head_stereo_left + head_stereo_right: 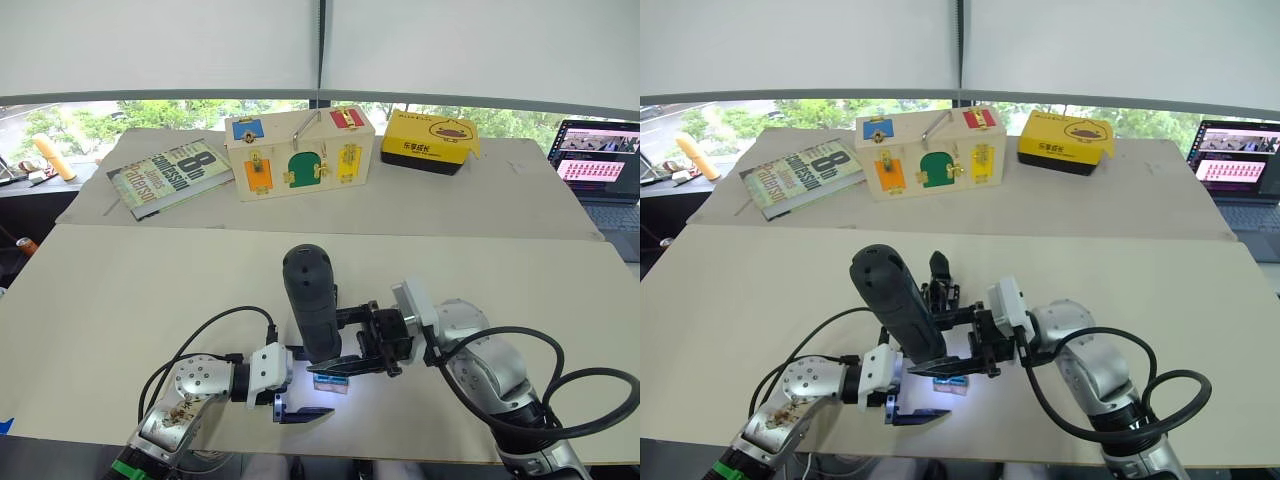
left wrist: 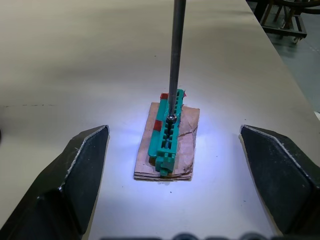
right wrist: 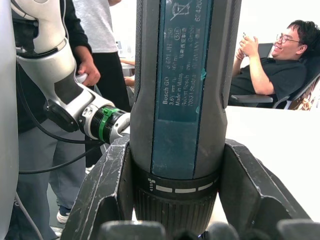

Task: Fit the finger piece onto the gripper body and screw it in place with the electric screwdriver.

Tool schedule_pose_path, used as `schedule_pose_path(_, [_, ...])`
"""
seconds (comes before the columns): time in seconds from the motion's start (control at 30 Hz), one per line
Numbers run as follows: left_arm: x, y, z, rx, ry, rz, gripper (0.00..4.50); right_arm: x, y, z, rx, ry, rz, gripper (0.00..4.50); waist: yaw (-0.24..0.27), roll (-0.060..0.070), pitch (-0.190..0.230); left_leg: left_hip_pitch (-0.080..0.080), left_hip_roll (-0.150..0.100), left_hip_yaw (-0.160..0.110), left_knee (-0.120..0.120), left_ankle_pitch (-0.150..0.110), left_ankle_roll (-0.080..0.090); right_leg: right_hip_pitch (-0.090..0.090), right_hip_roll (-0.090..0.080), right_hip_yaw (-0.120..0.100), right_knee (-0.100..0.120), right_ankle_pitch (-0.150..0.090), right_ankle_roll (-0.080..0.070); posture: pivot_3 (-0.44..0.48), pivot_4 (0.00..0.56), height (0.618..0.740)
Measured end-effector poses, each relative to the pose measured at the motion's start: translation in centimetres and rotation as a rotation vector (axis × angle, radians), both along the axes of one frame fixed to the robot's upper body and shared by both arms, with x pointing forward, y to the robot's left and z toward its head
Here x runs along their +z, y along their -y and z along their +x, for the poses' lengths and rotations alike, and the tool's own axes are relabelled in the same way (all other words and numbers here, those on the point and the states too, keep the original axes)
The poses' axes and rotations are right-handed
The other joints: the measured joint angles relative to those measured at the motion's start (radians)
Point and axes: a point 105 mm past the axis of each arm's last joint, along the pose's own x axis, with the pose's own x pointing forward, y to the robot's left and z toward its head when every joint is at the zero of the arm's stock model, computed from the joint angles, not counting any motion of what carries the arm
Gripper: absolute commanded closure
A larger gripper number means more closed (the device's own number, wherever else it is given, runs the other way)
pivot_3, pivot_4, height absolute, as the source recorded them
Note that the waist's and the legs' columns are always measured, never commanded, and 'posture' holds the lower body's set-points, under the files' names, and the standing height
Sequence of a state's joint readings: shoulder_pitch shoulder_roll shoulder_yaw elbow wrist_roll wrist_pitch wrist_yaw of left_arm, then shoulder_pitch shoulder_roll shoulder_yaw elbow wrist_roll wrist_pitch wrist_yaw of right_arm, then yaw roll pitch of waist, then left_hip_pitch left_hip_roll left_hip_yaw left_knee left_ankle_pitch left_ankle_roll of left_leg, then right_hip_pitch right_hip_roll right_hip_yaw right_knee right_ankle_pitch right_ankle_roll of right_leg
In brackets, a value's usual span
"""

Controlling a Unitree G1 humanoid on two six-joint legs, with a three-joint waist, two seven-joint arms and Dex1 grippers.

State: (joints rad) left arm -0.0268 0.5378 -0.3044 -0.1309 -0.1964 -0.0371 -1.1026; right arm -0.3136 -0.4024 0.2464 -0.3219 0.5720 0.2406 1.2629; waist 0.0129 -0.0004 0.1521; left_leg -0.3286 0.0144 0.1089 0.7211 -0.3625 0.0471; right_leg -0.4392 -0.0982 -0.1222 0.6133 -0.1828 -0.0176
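The right gripper (image 1: 345, 345) sits in the lower centre of the head views, its fingers (image 3: 107, 190) clamped on either side of the electric screwdriver (image 1: 310, 300), which stands nearly upright with its rounded end uppermost. The thin metal bit (image 2: 175, 60) descends onto a green toothed piece (image 2: 167, 132) with red parts, lying on a small brown pad (image 2: 186, 147) on the counter (image 1: 120, 290); the tool's white light pools around it. The left gripper (image 1: 290, 395) rests at the lower left of centre, its fingers (image 2: 75, 175) spread wide with nothing between them, flanking the green piece without touching it. The gripper body (image 1: 940, 285) is partly visible just behind the screwdriver, one pointed black finger rising. At the upper frame lie a book (image 1: 165, 175), a wooden latch box (image 1: 300, 150), a yellow box (image 1: 430, 140) and a laptop (image 1: 600, 165).
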Motion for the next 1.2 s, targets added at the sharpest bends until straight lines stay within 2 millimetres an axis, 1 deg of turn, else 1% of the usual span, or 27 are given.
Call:
schedule_pose_path(0.83, [-0.1, 0.05, 0.13, 0.002, 0.004, -0.008, 0.06, -0.23, 0.0, 0.05, 0.0, -0.008, -0.008, 2.57, 0.001, 0.001, 0.0, 0.0, 0.0, 0.0, 0.0, 0.0, 0.001, 0.0, -0.002, 0.0, 0.0, 0.0, 0.0, 0.0, 0.15, 0.74])
schedule_pose_path(0.93, [-0.1, 0.04, 0.14, 0.001, 0.007, -0.01, 0.06, -0.3, 0.04, 0.11, -0.003, -0.011, -0.01, 2.57, 0.001, 0.001, 0.0, 0.0, 0.0, 0.0, 0.0, 0.0, 0.001, 0.0, -0.007, -0.001, 0.0, 0.0, 0.0, 0.0, 0.15, 0.74])
schedule_pose_path(1.2, [-0.12, 0.06, 0.16, 0.001, 0.009, -0.012, 0.06, -0.48, 0.2, 0.25, -0.008, -0.016, -0.02, 2.57, 0.001, 0.001, -0.001, 0.0, 0.0, 0.0, 0.0, 0.0, 0.002, 0.001, -0.008, -0.001, 0.0, 0.0, 0.0, 0.0, 0.15, 0.74])
